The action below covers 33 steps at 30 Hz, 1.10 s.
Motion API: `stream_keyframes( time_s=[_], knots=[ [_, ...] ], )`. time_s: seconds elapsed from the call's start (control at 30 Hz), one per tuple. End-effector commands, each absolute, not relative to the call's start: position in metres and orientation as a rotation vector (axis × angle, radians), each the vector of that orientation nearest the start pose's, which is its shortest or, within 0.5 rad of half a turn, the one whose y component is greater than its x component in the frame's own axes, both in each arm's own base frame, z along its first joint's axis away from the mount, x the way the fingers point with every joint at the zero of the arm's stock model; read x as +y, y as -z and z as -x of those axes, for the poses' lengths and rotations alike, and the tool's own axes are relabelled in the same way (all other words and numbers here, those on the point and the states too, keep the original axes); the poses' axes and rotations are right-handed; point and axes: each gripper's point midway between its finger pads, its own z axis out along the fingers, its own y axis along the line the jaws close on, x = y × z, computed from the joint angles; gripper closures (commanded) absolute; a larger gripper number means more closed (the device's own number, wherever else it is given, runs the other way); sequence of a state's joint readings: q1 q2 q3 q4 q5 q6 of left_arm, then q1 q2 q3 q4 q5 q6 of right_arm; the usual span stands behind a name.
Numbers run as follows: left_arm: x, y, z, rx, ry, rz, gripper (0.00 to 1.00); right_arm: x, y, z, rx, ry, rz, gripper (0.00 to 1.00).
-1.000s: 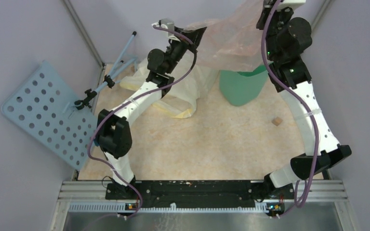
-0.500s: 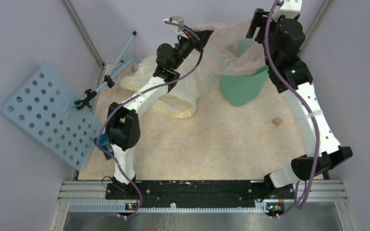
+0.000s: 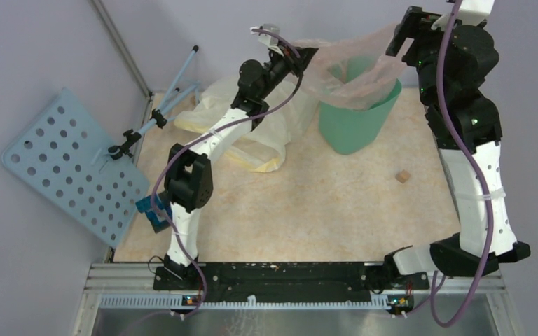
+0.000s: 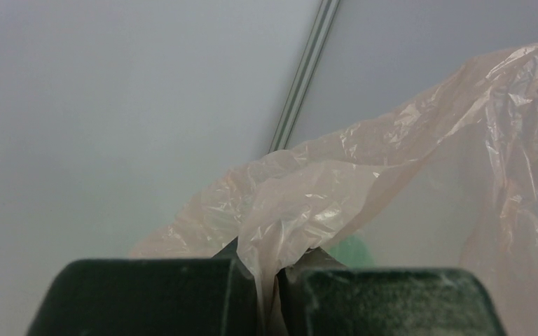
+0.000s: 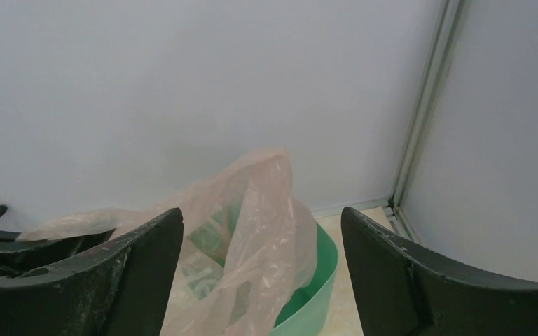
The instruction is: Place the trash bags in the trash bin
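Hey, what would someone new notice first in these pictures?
The crinkly pink trash bag, stretched in the air at the far side of the table and sagging into the mint-green trash bin. The left claw pinches its edge; the right claw hangs open beside it, holding nothing. A pale-yellow bag lies crumpled left of the bin.

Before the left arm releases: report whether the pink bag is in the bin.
Partly in: pink bag hangs into the green bin, its upper edge pinched outside by the left jaws.
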<state>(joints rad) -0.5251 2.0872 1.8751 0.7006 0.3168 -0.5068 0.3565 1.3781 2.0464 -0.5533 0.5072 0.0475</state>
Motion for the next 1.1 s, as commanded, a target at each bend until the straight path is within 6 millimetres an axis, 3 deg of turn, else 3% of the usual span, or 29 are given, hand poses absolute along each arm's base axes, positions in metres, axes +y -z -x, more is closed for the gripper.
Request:
stream_keyframes(
  time_s=[0.0, 0.13, 0.23, 0.6, 0.83, 1.07],
  knots=[
    [-0.394, -0.436, -0.505, 1.107, 1.109, -0.345, 1.00, 0.046, -0.571, -0.347, 1.447, -0.007, -0.175, 0.18],
    [-0.409, -0.422, -0.509, 1.133, 1.131, -0.361, 1.00, 0.027, -0.550, -0.363, 1.527, 0.120, -0.232, 0.19],
    [-0.415, -0.412, -0.512, 1.148, 1.135, -0.365, 1.00, 0.014, -0.522, -0.389, 1.637, 0.095, -0.240, 0.20],
    [-0.429, -0.401, -0.514, 1.168, 1.143, -0.376, 1.00, 0.043, -0.446, -0.468, 1.848, -0.168, -0.118, 0.25],
    [-0.431, -0.402, -0.514, 1.160, 1.152, -0.366, 1.00, 0.058, -0.392, -0.501, 1.949, -0.255, -0.082, 0.41],
    [-0.440, -0.398, -0.515, 1.166, 1.157, -0.376, 1.00, 0.044, -0.355, -0.511, 1.962, -0.264, -0.158, 0.62]
  ],
)
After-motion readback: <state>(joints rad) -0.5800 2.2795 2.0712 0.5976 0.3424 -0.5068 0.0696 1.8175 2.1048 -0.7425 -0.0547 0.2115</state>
